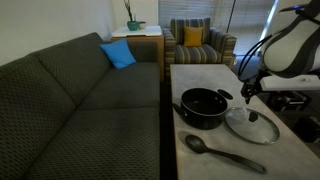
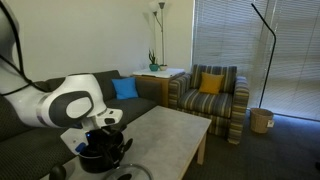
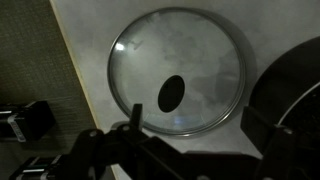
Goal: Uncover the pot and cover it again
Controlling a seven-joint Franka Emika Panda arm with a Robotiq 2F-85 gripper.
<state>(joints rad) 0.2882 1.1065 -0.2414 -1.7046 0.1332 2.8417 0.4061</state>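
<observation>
claw [image 1: 247,90], in an exterior view: hanging wide open, gripping nothing, hovering over the lid rather than the pot
lid [image 1: 252,125]: lying flat on the table [image 1: 200,72] right beneath the claw, knob up, probably parked there for an easy grab when re-covering
pot [image 1: 203,107]: sitting uncovered just off to the claw's side, not touching it, rim coming very close to the lid's edge
pot contents: looking empty, though the black inside is making that hard to call for sure
spoon [image 1: 222,152]: lying past the lid from the claw, well out of the way, bowl looking empty

claw [image 2: 108,140], in an exterior view: mostly hiding below the big white arm joint, jaws not really showing from here
pot [image 2: 95,157]: peeking out dark right under and beside the claw, inside not showing
lid from here: just showing at the bottom edge, in front of the pot

claw [image 3: 195,135], wrist view: jaws spreading wide at the bottom of the picture, nothing between them but air
lid [image 3: 200,55]: filling the view directly below the claw, clear glass, with the black knob [image 3: 172,93] sitting just ahead of the open jaws, probably lining up for a pinch
pot [image 3: 295,95]: only a dark curve of rim poking in at one side of the claw, close beside the lid

task status: uncover half looking done, cover half not yet started
next move, guessing: dropping straight down onto the knob and closing
risk: pinching the knob off-centre and letting the glass lid tilt or slip
</observation>
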